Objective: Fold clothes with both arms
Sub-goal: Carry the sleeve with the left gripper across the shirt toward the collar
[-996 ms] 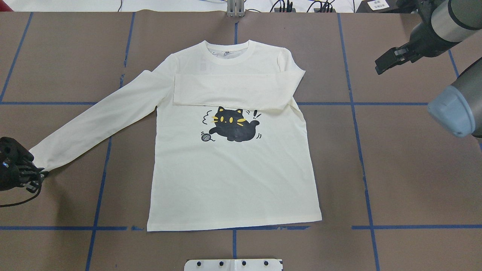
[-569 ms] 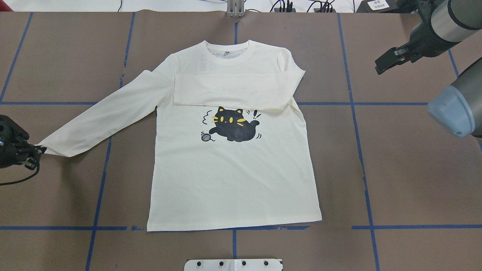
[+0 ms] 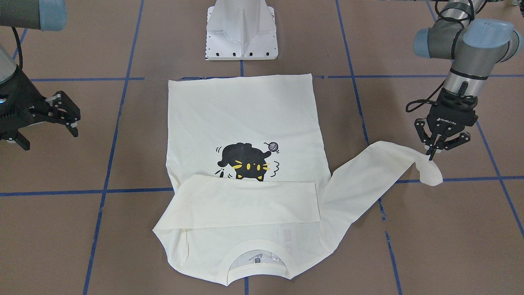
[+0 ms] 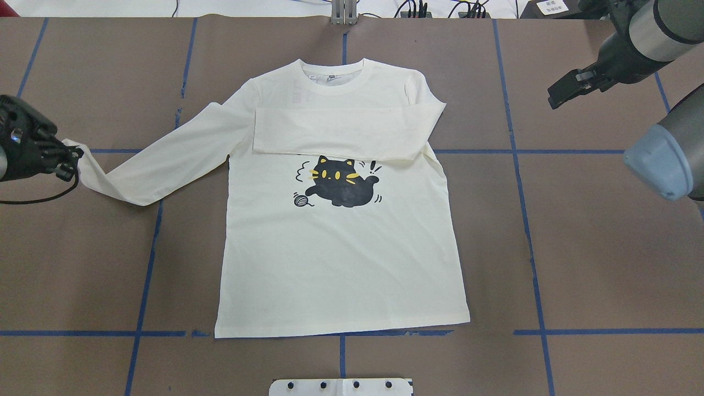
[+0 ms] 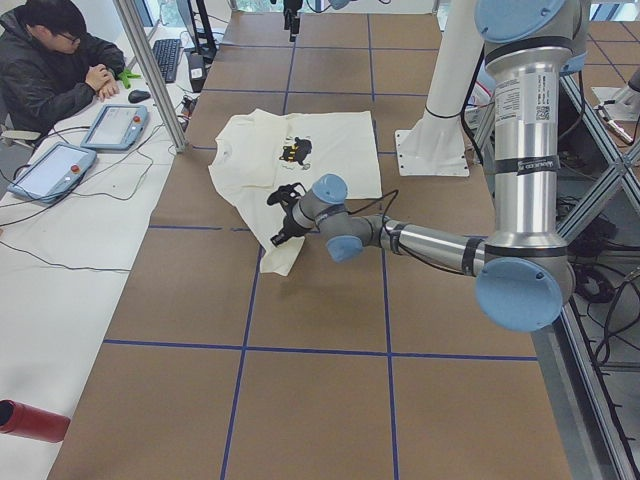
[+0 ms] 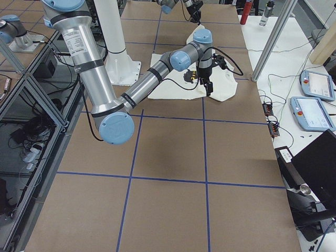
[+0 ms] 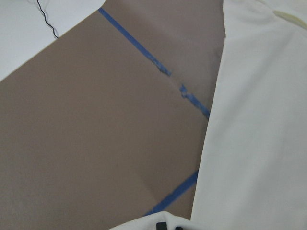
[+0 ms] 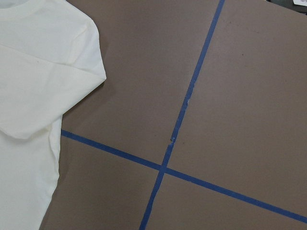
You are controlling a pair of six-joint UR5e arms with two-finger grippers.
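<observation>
The cream shirt [image 4: 341,264] lies face up on the brown table, its black cat print [image 4: 341,187] showing. One sleeve [image 4: 341,132] is folded flat across the chest. My left gripper [image 4: 69,159] is shut on the cuff of the other sleeve [image 4: 165,159] and holds it well above the table at the left edge. It shows the same in the front-facing view [image 3: 432,153], where the sleeve [image 3: 368,172] bends up to the fingers. My right gripper [image 4: 555,96] is open and empty, off the shirt at the far right; it also shows in the front-facing view [image 3: 51,137].
The white base mount [image 4: 341,386] stands at the near table edge. Blue tape lines [image 4: 522,151] cross the brown table cover. An operator [image 5: 50,60] sits with tablets [image 5: 115,125] at the far side. A red bottle [image 5: 30,420] lies there too.
My left gripper has carried the sleeve cuff away from the robot, toward the far side, so the sleeve now bends upward at its end. The right arm has barely moved.
</observation>
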